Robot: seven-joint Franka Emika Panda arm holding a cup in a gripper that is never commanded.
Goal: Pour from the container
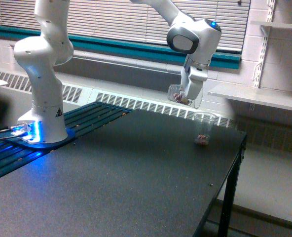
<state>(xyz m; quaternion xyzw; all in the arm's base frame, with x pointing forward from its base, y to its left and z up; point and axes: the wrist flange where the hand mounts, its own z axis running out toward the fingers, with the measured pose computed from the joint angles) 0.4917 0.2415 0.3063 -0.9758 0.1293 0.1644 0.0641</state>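
Note:
My white gripper [189, 96] hangs above the far right part of the black table and is shut on the small clear plastic cup [177, 94]. The cup is tipped on its side, its mouth toward the exterior view's right, with a few dark reddish bits still inside. Just below and to the right stands a taller tapered clear cup [202, 128], upright on the table, with a small heap of reddish pieces at its bottom.
The arm's white base [41, 118] stands on a slatted mat lit blue at the exterior view's left. The black table [111, 187] ends close beyond the tall cup, with its right edge and leg there. A white shelf [257, 96] juts from the wall behind.

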